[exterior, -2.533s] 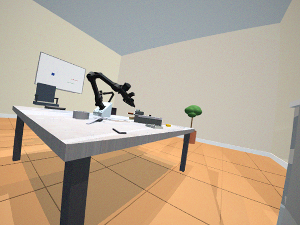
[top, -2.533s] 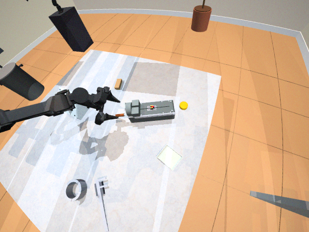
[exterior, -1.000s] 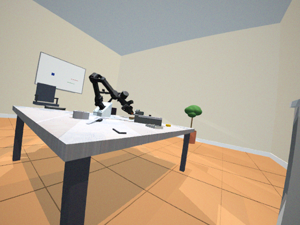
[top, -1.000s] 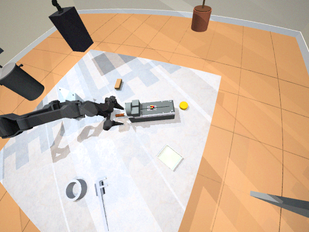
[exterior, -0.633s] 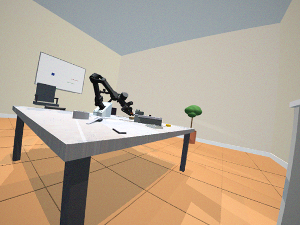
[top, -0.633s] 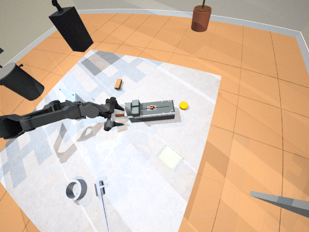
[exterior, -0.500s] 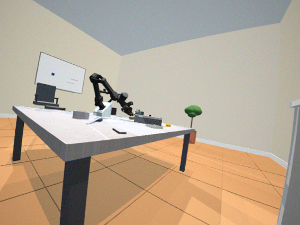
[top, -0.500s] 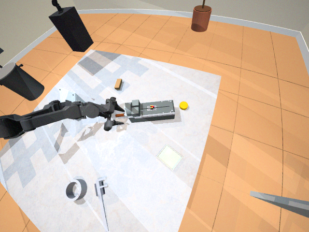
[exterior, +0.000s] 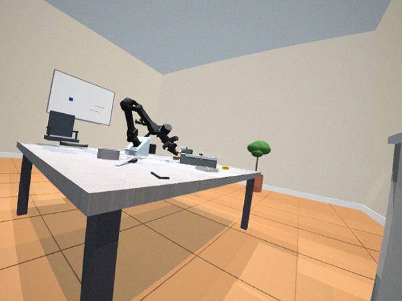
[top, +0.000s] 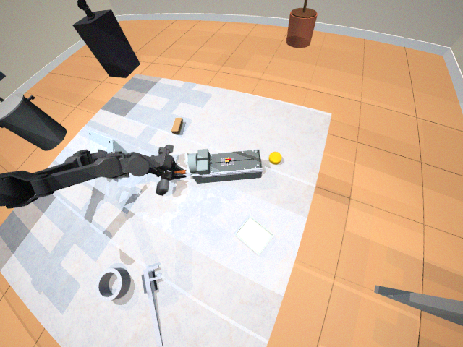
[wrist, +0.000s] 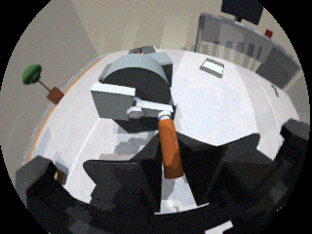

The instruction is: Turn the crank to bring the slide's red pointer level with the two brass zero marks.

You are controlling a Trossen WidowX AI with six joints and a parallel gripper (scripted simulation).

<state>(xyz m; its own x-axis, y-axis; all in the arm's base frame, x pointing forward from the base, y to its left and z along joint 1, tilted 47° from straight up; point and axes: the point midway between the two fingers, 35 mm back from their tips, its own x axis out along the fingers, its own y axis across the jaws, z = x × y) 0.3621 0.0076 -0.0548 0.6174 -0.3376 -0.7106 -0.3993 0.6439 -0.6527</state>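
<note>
The grey machine [top: 239, 165] [exterior: 198, 160] [wrist: 132, 70] has a round housing at its arm-side end. Its red pointer [top: 227, 160] is on the top slot near small brass-coloured marks; the exact alignment is too small to tell. A pale crank arm [wrist: 153, 106] extends right from the hub in the wrist view and carries an orange handle [wrist: 171, 146] [top: 180, 172]. My gripper [wrist: 166, 135] [top: 181, 173] [exterior: 176, 152] is shut on the handle, with one dark finger on each side. The fingers hide part of the handle's sides.
A wooden block [top: 177, 125] lies beyond the gripper. A yellow disc [top: 275, 157] [exterior: 225, 167] is past the machine's far end. A pale tray [top: 254, 236] [wrist: 213, 67], a grey ring [top: 126, 283] [exterior: 108, 154], a caliper [top: 150, 289] and a black angled key [exterior: 158, 176] also lie around.
</note>
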